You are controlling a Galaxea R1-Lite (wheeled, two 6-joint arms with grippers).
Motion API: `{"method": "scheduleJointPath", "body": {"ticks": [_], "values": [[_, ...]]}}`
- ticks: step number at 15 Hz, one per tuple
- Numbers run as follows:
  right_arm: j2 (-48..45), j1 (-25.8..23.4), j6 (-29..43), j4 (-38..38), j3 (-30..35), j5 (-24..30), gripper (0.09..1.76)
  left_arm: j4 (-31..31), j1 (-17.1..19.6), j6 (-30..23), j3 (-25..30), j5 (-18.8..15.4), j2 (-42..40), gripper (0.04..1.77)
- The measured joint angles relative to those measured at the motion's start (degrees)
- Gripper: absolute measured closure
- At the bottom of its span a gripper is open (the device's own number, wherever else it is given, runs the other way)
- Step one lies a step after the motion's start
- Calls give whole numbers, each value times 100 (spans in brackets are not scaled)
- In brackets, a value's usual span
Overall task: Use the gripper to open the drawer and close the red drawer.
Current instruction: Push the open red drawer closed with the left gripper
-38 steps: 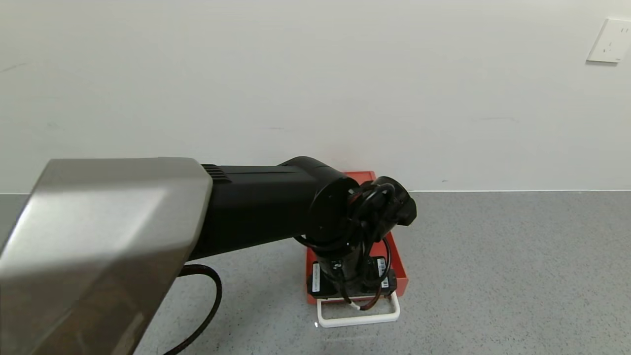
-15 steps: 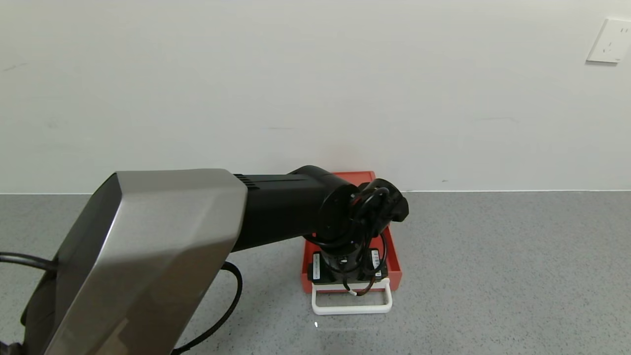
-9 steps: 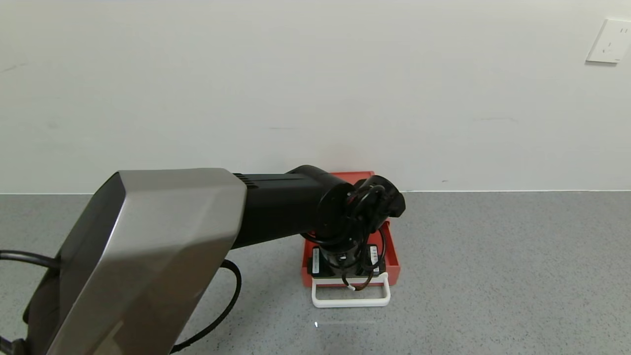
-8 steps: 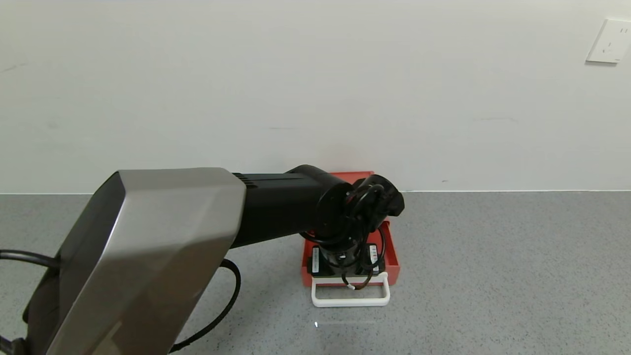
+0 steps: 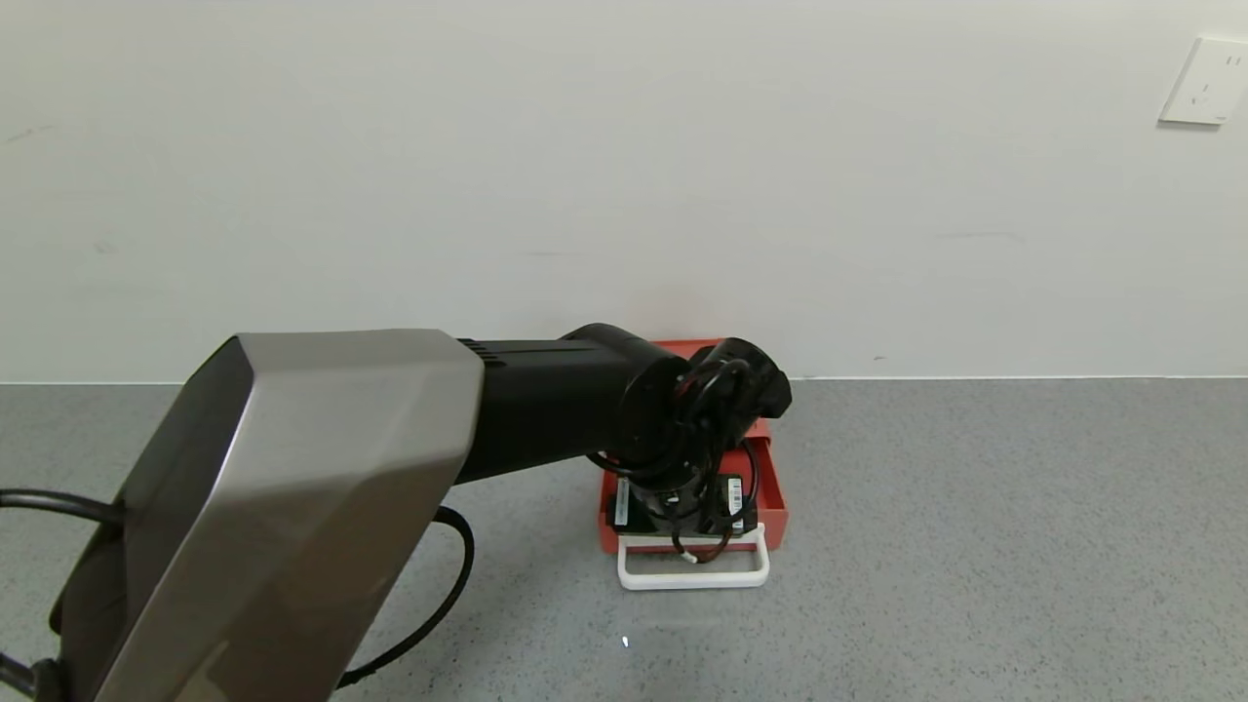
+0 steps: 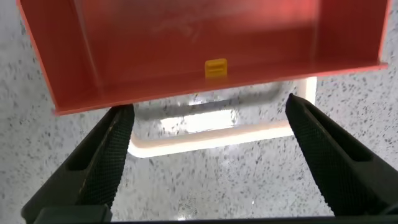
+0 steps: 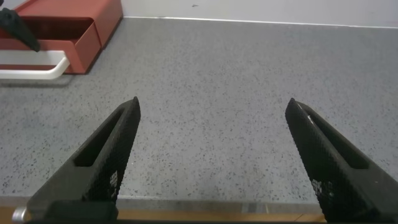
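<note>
The red drawer (image 5: 772, 492) stands partly pulled out of its red box (image 5: 720, 347), which sits against the wall. Its white loop handle (image 5: 693, 578) points toward me. My left gripper (image 5: 685, 531) hangs over the drawer's front, mostly hidden by the wrist and cables. In the left wrist view the left gripper (image 6: 208, 107) is open, its fingers (image 6: 115, 146) spread less wide than the drawer front (image 6: 186, 93), with the handle (image 6: 211, 138) lying between them. The right gripper (image 7: 212, 104) is open and empty, off to the side above bare table, outside the head view.
The grey speckled table (image 5: 975, 536) runs to the white wall. A black cable (image 5: 444, 595) loops on the table beside the left arm. A small yellow tab (image 6: 216, 67) sits inside the drawer's front wall. A wall socket (image 5: 1209, 80) is at the far upper right.
The left gripper has moved toward the wall, and the drawer and its handle have slid back into the box with it. Less of the tray sticks out now.
</note>
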Motion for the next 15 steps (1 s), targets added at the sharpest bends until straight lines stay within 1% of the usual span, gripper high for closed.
{"method": "scheduleJointPath", "body": {"ticks": [3, 7, 9, 15], "values": [[0, 0, 0, 0, 0, 0, 14, -174, 0, 172, -2, 168, 44, 6], [0, 0, 0, 0, 0, 2, 14, -356, 52, 343, -2, 201, 108, 6], [0, 0, 0, 0, 0, 2, 14, -499, 99, 386, -2, 315, 138, 6], [0, 0, 0, 0, 0, 2, 14, -745, 140, 601, -6, 363, 155, 6]]}}
